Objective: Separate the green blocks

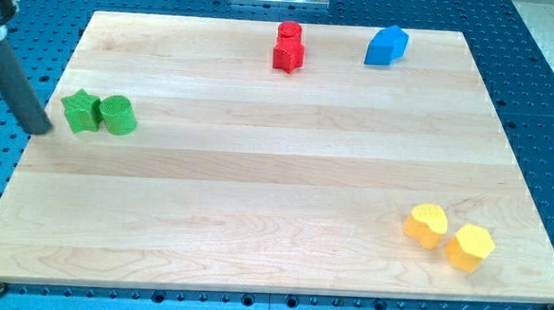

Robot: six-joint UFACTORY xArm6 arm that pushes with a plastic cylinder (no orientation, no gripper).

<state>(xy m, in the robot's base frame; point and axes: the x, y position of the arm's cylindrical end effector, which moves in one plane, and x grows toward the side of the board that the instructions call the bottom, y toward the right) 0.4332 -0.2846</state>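
Two green blocks sit side by side and touching near the board's left edge: a green star-shaped block (81, 111) on the left and a green cylinder (118, 115) on the right. My dark rod comes down from the view's upper left, and my tip (41, 129) rests just off the board's left edge, a short gap to the left of the green star block, not touching it.
A red cylinder (289, 31) and a red star-like block (288, 55) touch at the top middle. Two blue blocks lie at the top right. Two yellow blocks (426, 225) (469, 247) sit at the bottom right. The wooden board (255, 211) lies on a blue perforated table.
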